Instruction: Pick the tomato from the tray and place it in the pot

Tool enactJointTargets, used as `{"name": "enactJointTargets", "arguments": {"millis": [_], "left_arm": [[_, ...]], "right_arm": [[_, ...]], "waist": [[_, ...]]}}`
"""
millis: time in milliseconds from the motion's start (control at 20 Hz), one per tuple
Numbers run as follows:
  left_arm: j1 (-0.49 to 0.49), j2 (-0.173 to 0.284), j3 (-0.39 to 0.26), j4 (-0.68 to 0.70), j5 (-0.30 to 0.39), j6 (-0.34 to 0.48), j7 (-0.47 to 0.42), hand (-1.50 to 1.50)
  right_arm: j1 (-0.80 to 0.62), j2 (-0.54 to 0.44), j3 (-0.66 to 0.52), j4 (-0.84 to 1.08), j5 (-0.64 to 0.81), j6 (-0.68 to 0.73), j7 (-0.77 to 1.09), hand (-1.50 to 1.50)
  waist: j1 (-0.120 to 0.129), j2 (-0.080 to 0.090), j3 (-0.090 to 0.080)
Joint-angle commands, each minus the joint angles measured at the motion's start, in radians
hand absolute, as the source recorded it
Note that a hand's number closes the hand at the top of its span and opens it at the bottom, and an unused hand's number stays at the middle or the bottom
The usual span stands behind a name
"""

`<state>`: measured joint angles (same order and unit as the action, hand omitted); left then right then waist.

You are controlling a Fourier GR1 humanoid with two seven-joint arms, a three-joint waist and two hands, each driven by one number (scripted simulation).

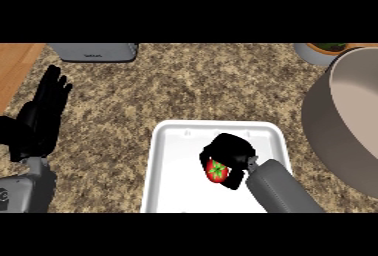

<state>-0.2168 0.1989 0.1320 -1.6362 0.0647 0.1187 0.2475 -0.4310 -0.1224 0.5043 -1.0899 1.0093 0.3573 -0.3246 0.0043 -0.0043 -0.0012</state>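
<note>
Red tomato (216, 171) sits gripped in the curled right hand (230, 152) over the tray (171, 165); pot (336, 125), off to its right, awaits.

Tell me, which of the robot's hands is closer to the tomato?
The right hand. Its fingers curl round the tomato over the white tray. The left hand rests open far off at the view's left edge, above the counter, well away from the tray.
</note>
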Motion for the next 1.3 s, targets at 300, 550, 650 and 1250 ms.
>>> {"name": "enactJointTargets", "arguments": {"millis": [300,550,650,1250], "left_arm": [[0.052,0.022,0.035,-0.020,0.009,-0.009,0.009,0.00],[0.053,0.003,0.017,-0.051,0.005,-0.006,0.005,0.00],[0.041,0.003,0.030,-0.016,0.014,-0.014,-0.020,0.00],[0.038,0.006,0.011,-0.037,-0.009,-0.007,0.013,0.00]], "right_arm": [[0.383,0.055,-0.053,-0.271,0.039,-0.087,0.372,1.50],[0.617,0.029,0.048,-0.602,0.109,-0.104,0.511,1.50],[0.689,-0.028,0.046,-0.763,0.092,-0.064,0.524,1.50],[0.790,0.067,-0.082,-1.253,0.132,-0.353,0.617,1.50]], "waist": [[-0.064,-0.014,-0.001],[-0.028,-0.004,0.000],[-0.026,-0.001,0.000],[-0.029,-0.003,0.001]]}}
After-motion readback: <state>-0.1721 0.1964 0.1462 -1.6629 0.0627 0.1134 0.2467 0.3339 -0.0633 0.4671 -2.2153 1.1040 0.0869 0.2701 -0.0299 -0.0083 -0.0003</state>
